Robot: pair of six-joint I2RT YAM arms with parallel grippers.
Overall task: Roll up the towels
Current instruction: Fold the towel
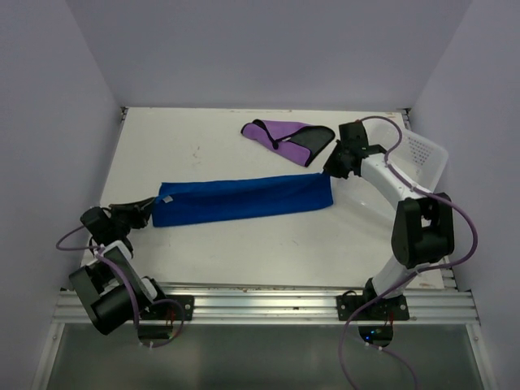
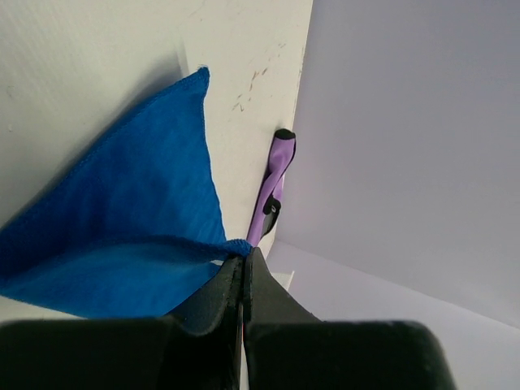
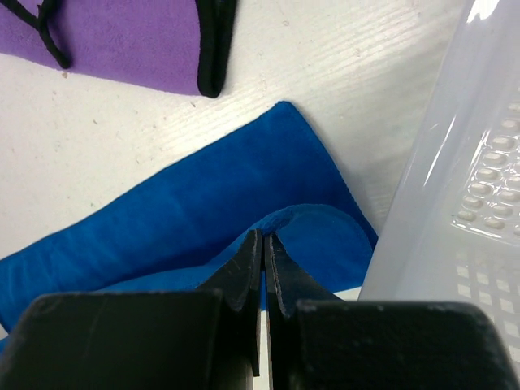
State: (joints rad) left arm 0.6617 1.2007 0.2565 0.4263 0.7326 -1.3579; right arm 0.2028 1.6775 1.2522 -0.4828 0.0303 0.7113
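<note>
Blue towel lies as a long folded band across the middle of the surface, with one of our arms at each end. We have the left claw pressed together on its left corner; the wrist view shows that corner nipped right at the fingertips. The right claw is likewise closed on the right end, with a small fold of blue cloth caught between the tips, just beside the white basket.

We judge that holding both ends like this keeps the band taut and straight, so that a roll could start evenly from one end without the cloth bunching.

Its long axis runs left to right, slightly tilted, with the right end a little farther from our bases than the left. The purple towel lies apart from it, nearer the far edge, untouched. It is slanted too, with its black section pointing right, toward the basket. By our reading neither towel is rolled yet.
</note>
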